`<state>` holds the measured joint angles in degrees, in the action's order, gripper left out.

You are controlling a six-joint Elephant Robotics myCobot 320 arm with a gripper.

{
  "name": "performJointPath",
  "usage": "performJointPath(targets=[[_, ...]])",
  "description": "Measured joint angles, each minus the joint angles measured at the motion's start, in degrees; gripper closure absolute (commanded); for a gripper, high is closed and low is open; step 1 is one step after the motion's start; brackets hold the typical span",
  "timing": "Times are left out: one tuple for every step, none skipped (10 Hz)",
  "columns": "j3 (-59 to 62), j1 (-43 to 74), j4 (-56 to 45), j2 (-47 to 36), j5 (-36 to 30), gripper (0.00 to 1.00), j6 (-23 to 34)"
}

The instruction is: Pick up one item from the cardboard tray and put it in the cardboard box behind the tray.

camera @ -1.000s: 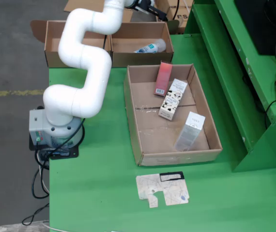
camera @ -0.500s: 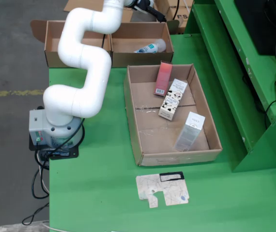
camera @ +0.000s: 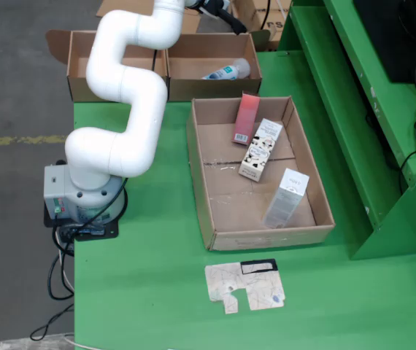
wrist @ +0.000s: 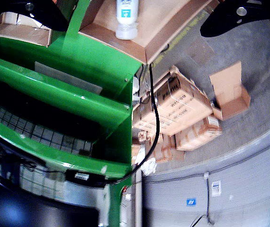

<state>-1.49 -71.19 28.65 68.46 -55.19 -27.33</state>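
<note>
Lying in cardboard box [camera: 212, 67]: white bottle [camera: 226, 71], label unreadable | claw [wrist: 135, 12] spread wide, empty

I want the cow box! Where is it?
In the fixed view, the cow box lies in the middle of the cardboard tray, between the pink box and the clear box.

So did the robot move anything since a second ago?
Only itself, a little. At the top of the fixed view the tool slid slightly left and down, over the cardboard box behind the tray. It took hold of nothing and dropped nothing. The bottle stayed in that box, and the three cartons stayed put in the tray.
</note>
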Motion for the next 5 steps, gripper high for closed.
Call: performJointPath(targets=[[-0.09,0.0,0.0,-0.79,0.0,0.0,-2.02],[0.0,0.0,0.0,-0.88,0.0,0.0,-4.39],[0.0,0.09,0.0,-0.88,0.0,0.0,-7.56],[0.0,0.09,0.0,-0.88,0.0,0.0,-9.93],[0.0,0.0,0.0,-0.88,0.0,0.0,-12.22]])
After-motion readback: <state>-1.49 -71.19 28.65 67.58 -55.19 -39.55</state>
